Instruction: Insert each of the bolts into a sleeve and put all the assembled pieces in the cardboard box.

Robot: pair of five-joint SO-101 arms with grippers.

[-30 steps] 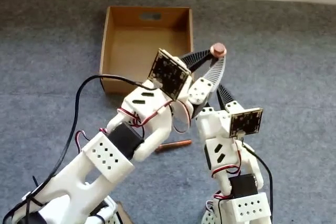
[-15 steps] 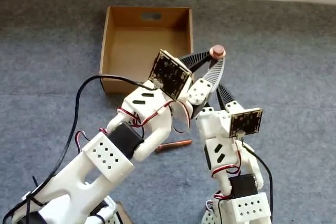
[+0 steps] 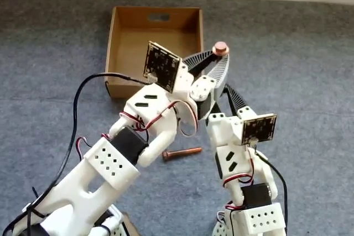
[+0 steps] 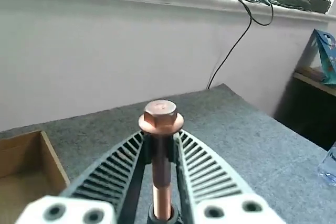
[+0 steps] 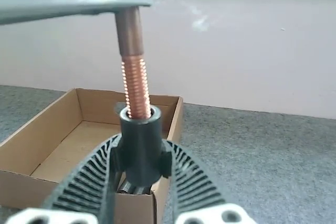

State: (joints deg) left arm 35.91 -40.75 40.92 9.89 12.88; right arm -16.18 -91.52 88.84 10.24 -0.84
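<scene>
Over to the left gripper (image 4: 160, 139): clamping a copper bolt (image 4: 160, 116) upright, with the fingers drawn narrow on the shank right under the flanged head. Directly beneath, in the right gripper (image 5: 140, 156): holding a black sleeve (image 5: 139, 145) upright, with both ribbed fingers pressed against its sides. Look at the threaded end, sitting just inside the sleeve's mouth, with a run of thread and plain shank showing above the rim. So, bolt and sleeve lined up and joined at the tip, both held in the air above the grey surface (image 3: 310, 81). From the high view, find that pair at about 3 o'clock of the cardboard box (image 3: 119, 53), just beside its right wall, with the bolt head on top and both arms converging from 6 o'clock. Down at 6 o'clock from the held pair, spot a second bolt (image 3: 181, 153) lying flat on the surface between the two arms, stretched roughly along the 9-to-3 line, touching neither gripper. Box itself up at 11 o'clock of the scene, open side up, well apart from the loose bolt.
</scene>
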